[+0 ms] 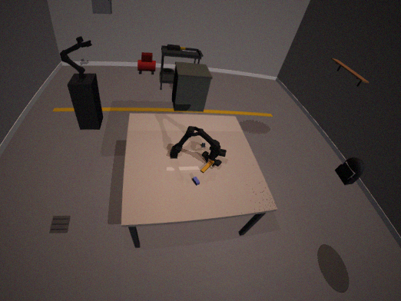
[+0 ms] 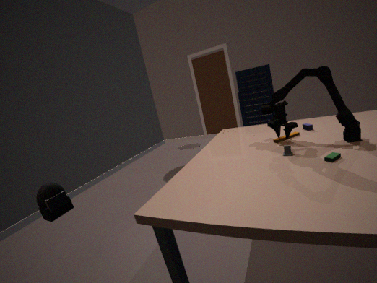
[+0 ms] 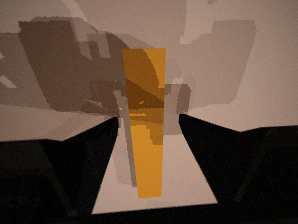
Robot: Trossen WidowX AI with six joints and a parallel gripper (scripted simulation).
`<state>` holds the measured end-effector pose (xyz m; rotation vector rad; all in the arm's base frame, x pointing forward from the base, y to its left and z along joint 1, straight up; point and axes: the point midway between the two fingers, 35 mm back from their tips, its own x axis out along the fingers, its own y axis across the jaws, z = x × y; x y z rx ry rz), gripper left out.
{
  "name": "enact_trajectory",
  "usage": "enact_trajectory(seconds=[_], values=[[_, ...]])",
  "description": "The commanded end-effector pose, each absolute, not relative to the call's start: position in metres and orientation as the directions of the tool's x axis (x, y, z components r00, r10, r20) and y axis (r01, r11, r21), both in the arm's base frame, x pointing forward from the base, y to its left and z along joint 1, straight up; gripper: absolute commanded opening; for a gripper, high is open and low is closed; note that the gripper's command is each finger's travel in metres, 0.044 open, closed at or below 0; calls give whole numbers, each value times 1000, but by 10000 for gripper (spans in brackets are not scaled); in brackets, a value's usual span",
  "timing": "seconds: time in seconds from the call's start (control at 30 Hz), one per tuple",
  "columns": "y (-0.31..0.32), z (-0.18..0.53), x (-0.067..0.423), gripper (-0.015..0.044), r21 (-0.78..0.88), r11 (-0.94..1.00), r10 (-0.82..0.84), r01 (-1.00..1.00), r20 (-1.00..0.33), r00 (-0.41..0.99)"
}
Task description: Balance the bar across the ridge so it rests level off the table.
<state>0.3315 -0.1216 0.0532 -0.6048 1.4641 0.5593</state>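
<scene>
Straddling the bar (image 3: 145,150) – the spread tool (image 3: 149,122) – fingers apart.

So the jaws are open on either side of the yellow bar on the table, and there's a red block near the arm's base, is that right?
Not quite: the block near the arm's base is green, not red, as the exterior view shows. The rest holds: the gripper is open, its jaws on either side of the yellow bar, which lies on the table.
</scene>
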Motion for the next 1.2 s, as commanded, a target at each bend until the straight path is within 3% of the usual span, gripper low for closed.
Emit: enact_trajectory(seconds=[0.0, 0.33, 0.53, 0.83, 0.97, 1.17], values=[[-120, 50, 330, 315, -28, 730, -11, -683, -1000, 29], [-120, 50, 330, 315, -28, 730, -11, -683, -1000, 29], [-121, 51, 330, 157, -32, 733, -16, -679, -999, 31], [-121, 51, 330, 97, -32, 733, -16, -679, -999, 31], [-121, 58, 331, 0, -32, 733, -15, -679, -999, 31], [-122, 73, 332, 0, -31, 733, -14, -680, -999, 31]])
